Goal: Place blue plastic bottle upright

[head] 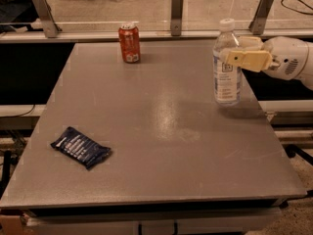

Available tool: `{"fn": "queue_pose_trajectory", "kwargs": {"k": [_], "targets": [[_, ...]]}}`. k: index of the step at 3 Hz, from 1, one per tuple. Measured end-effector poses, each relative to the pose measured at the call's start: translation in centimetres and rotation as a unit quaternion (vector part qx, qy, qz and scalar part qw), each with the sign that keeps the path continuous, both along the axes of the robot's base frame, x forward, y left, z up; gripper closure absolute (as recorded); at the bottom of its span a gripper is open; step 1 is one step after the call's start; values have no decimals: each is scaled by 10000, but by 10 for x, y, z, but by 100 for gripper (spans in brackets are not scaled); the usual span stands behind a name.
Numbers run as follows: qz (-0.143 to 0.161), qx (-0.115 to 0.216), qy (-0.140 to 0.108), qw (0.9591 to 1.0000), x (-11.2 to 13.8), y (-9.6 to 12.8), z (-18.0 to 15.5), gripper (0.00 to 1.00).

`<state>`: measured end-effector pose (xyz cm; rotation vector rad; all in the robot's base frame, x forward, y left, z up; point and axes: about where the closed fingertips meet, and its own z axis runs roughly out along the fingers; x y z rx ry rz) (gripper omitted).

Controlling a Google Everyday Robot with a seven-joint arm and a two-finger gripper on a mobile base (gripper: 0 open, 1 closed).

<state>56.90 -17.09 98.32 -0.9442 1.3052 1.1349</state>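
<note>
The blue plastic bottle [227, 65], clear with a white cap and a pale printed label, stands upright near the right edge of the grey table [156, 131], its base at or just above the surface. My gripper [239, 53] reaches in from the right and is shut on the bottle's upper body. One tan finger [247, 59] lies across the front of the bottle; the other is behind it.
A red-orange soda can [129, 43] stands upright at the back of the table. A flat dark-blue packet [80, 147] lies near the front left. Metal posts [177, 11] and a rail run behind the table's far edge.
</note>
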Motion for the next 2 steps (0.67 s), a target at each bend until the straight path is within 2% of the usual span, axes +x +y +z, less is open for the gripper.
{"fn": "queue_pose_trajectory", "kwargs": {"k": [1,2], "targets": [[21,567,-97,9983,-12,-9,-6,100],[101,929,-232,9954,-22,-11,-15,100]]}}
